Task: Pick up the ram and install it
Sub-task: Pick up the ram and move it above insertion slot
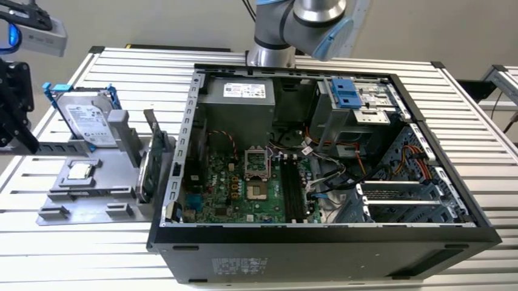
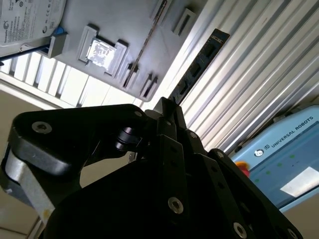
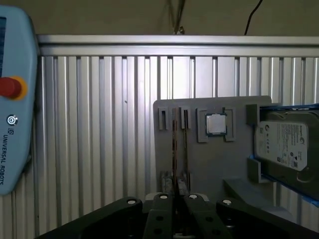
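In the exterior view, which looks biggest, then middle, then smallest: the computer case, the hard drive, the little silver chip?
1. computer case, far the largest
2. hard drive
3. silver chip, smallest
Drive and chip sit close together, so that order is sure.

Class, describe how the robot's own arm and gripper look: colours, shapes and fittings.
In the exterior view the arm is built of rounded, silver-grey metal segments, with a light blue cap on the joint. In both wrist views the gripper is matt black, made of angular linked bars that are pinned together with small, round silver fasteners.
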